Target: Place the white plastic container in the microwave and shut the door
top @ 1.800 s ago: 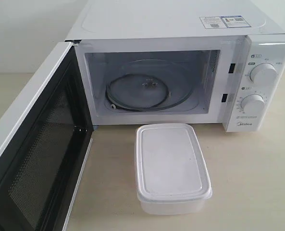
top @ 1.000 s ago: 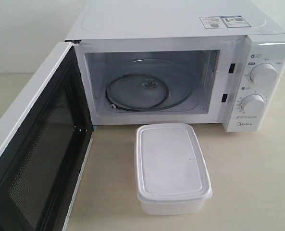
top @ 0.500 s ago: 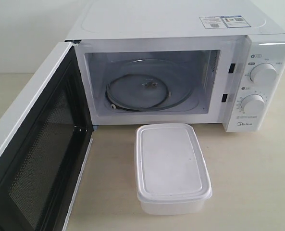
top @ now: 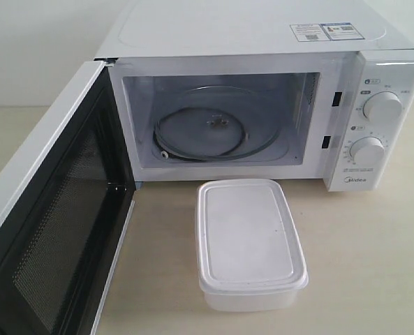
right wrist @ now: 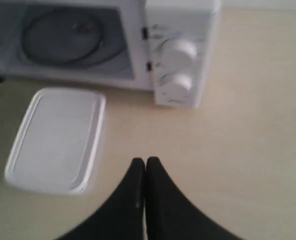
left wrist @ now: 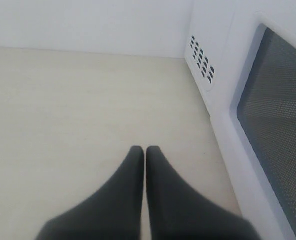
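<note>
The right gripper (right wrist: 145, 161) is pinched closed, empty; the white plastic container (right wrist: 55, 140) sits ahead and aside, apart from it, on the table (right wrist: 237, 150) just before the microwave (right wrist: 180, 60). The left gripper (left wrist: 145, 150), likewise closed, hangs near the door (left wrist: 277, 120), swung open.

The table (top: 374, 265) is a pale cream colour, smooth and flat, and you can see it on the far left, on the right and across the near part of the scene. In the left wrist view the table (left wrist: 78, 100) has thin, faint lines running over it like soft wood grain, and in the right wrist view the same table (right wrist: 247, 150) looks a bit blurry and warm yellow. At the far side the table meets a plain white wall (top: 39, 49), and that wall (left wrist: 88, 22) looks slightly grey where it comes down to the table.
</note>
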`<state>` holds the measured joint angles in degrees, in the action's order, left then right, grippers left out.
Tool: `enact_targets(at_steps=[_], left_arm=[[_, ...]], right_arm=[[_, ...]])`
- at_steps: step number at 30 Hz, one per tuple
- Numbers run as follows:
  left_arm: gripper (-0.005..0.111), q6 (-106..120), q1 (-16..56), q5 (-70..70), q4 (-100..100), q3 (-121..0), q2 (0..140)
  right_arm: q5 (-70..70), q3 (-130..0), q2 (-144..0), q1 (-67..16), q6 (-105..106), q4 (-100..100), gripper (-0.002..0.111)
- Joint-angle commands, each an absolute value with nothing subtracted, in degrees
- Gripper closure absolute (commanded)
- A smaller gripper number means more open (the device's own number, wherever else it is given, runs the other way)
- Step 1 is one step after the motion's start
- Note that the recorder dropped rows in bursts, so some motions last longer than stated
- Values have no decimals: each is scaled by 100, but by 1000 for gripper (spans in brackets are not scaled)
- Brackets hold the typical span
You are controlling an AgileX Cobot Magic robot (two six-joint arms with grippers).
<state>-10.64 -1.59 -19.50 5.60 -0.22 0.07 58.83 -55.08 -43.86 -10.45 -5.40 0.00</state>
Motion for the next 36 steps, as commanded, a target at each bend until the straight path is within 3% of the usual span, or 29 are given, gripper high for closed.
enact_targets(at_steps=[1,12,21,30,36], left_arm=[[103,-1051,-168,-1933,542,0,0],[103,-1051,-168,-1933,542,0,0],[103,-1051,-168,-1933,542,0,0],[103,-1051,-168,-1933,542,0,0],[103,-1051,-168,-1933,542,0,0]], right_arm=[[5989,-5441,-5031,-1100,859,1709,108],[5301,-5429,-6379,-694,2004,3156,108],[6206,-5429,-6580,460,3486,4351,108],[6575,-5320,-7034,690,3960,4828,108],[6597,-5081,-7495,1380,4379,5450,108]])
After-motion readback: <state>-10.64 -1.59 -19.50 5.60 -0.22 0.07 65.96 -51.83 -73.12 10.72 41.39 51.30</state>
